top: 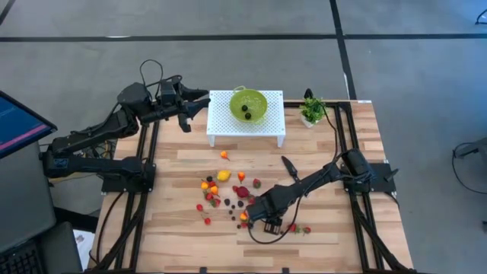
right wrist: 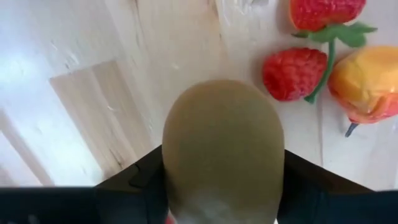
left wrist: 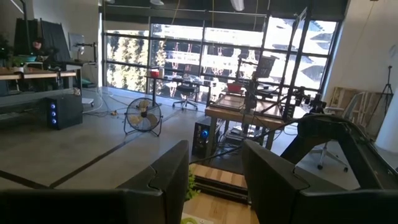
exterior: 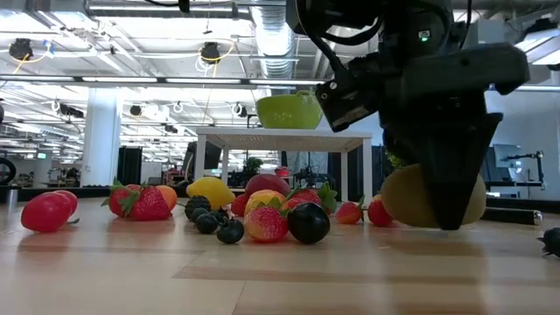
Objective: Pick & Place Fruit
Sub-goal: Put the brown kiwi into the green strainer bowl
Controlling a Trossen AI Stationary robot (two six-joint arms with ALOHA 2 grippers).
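The wooden table (top: pixel 319 164) is laid out so that pick-up and drop-off are kept apart: a white perforated stand (top: pixel 221 122) is set at the far edge, and on it a green bowl (top: pixel 249 104) is raised, seemingly as the place where fruit is to be delivered; two dark pieces are already seen inside it. A small potted plant (top: pixel 311 111) is left just beside the stand, clear of the work.

The loose fruit (top: pixel 221 190) is scattered across the middle of the table, strawberries, orange and yellow pieces and dark berries lying near one another, within reach of the right arm.

The left gripper (top: pixel 199 101) is held up beside the stand, away from the fruit. Its fingers (left wrist: pixel 165 180) are seen partly open with nothing between them, so it is judged to be waiting.

The right gripper (top: pixel 256 216) is lowered to the table at the near edge of the scatter. Its jaws are closed around the brown-green fruit (right wrist: pixel 222 146), which is gripped on both flanks and is seen just at the table surface in the low view. A strawberry (right wrist: pixel 293 73) and an orange piece (right wrist: pixel 365 84) are left close by, untouched. The lift towards the bowl is judged not yet made.
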